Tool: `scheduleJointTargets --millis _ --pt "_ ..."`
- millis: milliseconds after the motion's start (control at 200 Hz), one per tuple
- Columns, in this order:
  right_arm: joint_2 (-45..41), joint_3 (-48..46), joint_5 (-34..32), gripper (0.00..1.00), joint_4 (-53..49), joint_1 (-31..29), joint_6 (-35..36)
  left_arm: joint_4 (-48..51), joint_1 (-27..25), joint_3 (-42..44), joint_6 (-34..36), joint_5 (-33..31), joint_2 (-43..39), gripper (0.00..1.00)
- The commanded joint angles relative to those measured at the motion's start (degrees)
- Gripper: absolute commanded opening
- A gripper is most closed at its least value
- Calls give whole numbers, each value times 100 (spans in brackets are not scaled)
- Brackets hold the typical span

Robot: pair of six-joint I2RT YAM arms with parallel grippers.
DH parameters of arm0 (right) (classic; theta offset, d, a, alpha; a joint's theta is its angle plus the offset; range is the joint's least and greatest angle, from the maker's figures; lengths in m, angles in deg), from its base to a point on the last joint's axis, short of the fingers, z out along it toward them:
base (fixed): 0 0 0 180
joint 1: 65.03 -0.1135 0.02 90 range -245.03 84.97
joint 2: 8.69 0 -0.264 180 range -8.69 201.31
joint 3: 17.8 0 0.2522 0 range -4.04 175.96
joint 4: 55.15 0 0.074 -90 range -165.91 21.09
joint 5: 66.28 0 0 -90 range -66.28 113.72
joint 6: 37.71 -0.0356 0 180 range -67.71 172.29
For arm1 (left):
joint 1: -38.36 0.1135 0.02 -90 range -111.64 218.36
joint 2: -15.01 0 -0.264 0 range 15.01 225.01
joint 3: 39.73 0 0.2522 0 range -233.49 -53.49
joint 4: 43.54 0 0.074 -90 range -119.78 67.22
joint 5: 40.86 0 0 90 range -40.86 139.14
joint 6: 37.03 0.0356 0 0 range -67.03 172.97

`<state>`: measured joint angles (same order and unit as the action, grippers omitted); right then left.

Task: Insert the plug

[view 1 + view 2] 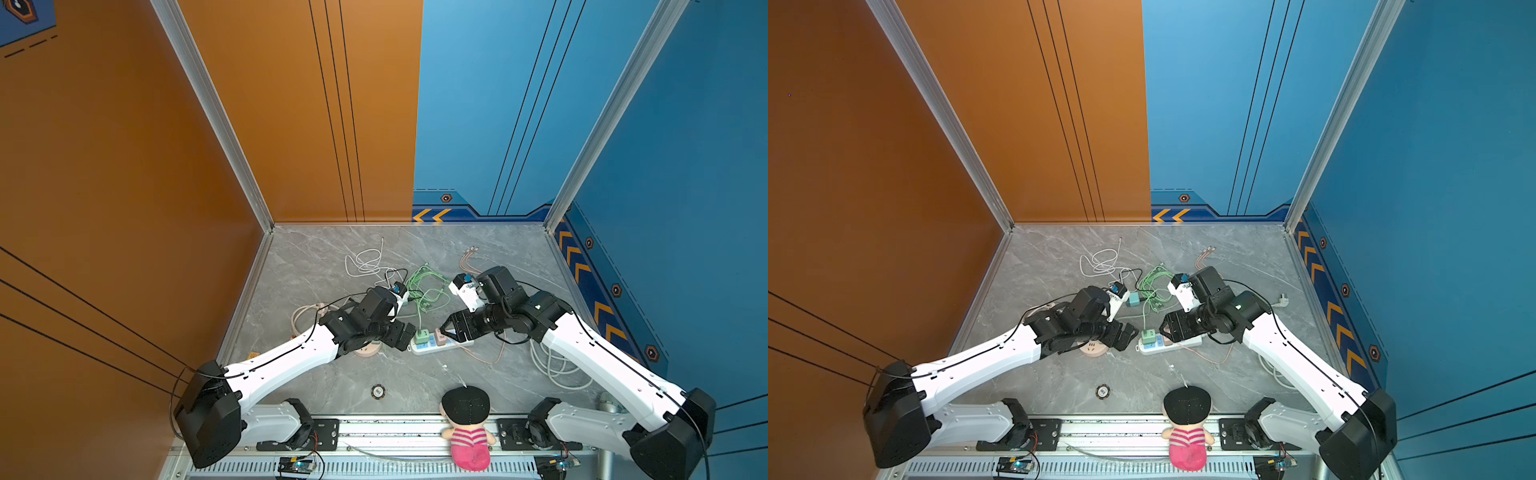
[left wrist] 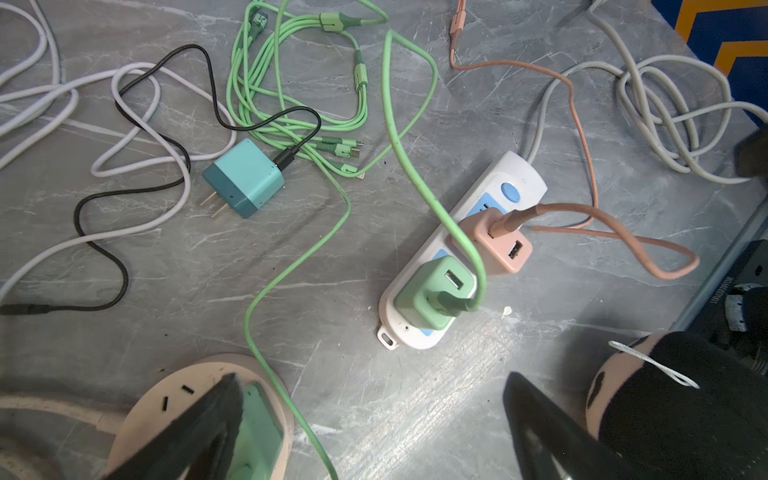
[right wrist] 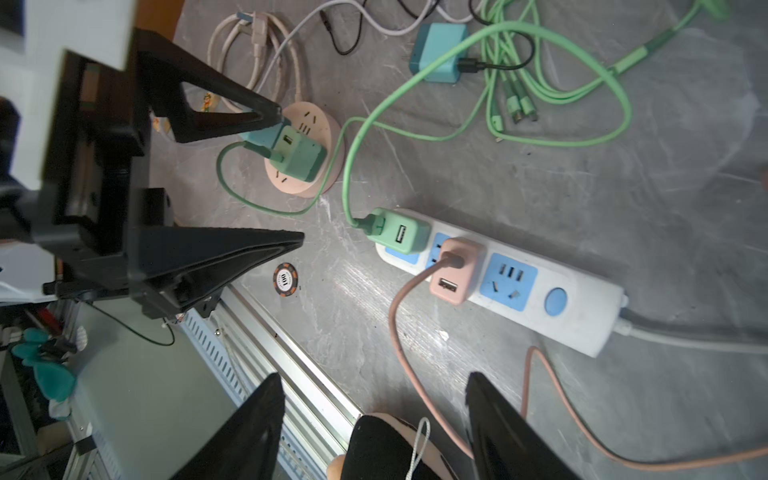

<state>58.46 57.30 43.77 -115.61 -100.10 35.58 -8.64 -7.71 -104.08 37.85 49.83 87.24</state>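
- Lying on its side with both prongs bare, the teal charger (image 2: 243, 183) rests on the table beyond the power strip (image 3: 582, 316) and a little to its left. It sits among loose cables, and I judge it to be the plug left to insert.
- A black cable (image 2: 286, 158) is plugged into its back, so any lift will drag that cable along.
- On the strip, the free socket (image 3: 509, 282) sits to the right of the pink charger (image 3: 457, 270). A green charger (image 3: 401, 235) fills the left end.
- The left claw (image 2: 372, 380) is spread wide and pinches nothing. It sits at the round socket (image 3: 303, 189), left of the strip, with its fingers raised clear of the second green charger (image 3: 301, 160) standing there.
- The right claw (image 3: 374, 376) is spread and empty, by the right part of the strip.
- To do the step well, grip the teal body across its flat sides and keep the prongs clear.
- Turn the prongs downward, line them up with the slots, and press straight down.
- The strip looks light, so the other claw could steady it.
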Motion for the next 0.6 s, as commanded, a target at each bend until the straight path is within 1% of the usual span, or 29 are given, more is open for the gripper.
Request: scheduleJointTargets --millis 0,80,170,185,230,295,455,596 --pt "54 -15 -792 76 -235 -90 -105 250 47 -201 -49 -31 65 98" --pt "174 48 -839 76 -235 -262 -38 289 51 -228 -29 -59 102 98" --pt "374 132 -888 80 -233 -474 35 315 50 -252 -10 -95 147 98" --pt "403 142 -885 81 -234 -636 55 324 47 -260 -14 -102 166 98" --pt "526 159 -904 81 -235 -778 116 342 58 -279 -1 -120 208 98" --pt "704 172 -1091 82 -242 -922 154 351 54 -302 0 -115 287 98" --pt "1064 207 -1617 81 -235 -952 102 370 54 -354 4 -89 404 98" --pt "1227 323 -1982 76 -233 -889 115 421 83 -390 35 -130 445 98"
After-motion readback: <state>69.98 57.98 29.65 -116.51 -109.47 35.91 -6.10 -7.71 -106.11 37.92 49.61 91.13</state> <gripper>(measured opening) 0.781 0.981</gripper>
